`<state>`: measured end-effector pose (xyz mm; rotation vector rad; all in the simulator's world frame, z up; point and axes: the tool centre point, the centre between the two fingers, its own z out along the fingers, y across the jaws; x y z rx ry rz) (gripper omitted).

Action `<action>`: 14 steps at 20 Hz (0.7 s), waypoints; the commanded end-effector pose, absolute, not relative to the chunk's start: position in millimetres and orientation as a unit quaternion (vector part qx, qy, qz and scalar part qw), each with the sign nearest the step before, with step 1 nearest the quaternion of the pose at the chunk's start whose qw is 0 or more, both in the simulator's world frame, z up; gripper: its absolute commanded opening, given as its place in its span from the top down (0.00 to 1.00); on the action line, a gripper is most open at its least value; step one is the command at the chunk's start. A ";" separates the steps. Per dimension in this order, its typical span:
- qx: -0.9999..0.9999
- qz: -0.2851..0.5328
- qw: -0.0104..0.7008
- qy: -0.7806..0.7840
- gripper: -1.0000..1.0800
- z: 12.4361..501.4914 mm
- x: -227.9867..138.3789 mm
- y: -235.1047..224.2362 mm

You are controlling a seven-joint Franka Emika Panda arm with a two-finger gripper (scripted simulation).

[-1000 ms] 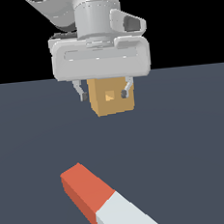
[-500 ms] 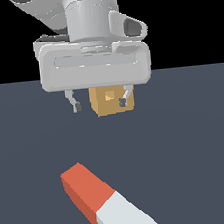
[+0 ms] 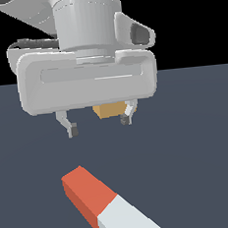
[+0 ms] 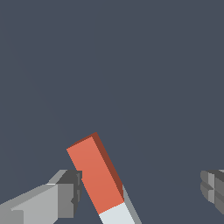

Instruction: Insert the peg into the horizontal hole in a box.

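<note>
My end effector (image 3: 98, 125) has advanced toward the peg (image 3: 107, 207), now hiding most of the box (image 3: 108, 109); fingers apart, empty, grasp pending.

A flat, uniform slate-blue counter (image 3: 197, 142) fills the lower part of the exterior view, running back to a straight horizon line where it meets a plain black background (image 3: 191, 19). In the wrist view the same counter (image 4: 131, 65) spreads across nearly the whole picture, matte and evenly lit, with no markings, seams or texture visible on its surface.
</note>
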<state>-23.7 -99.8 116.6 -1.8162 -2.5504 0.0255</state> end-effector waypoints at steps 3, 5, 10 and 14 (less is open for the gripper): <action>-0.546 0.007 0.004 -0.838 0.04 108.1 -21.8 -122.3; -0.530 0.006 0.004 -0.848 0.04 104.2 -20.2 -132.3; -0.490 0.004 0.003 -0.872 0.04 94.4 -14.1 -157.5; -0.456 0.003 0.002 -0.890 0.04 86.3 -7.1 -177.3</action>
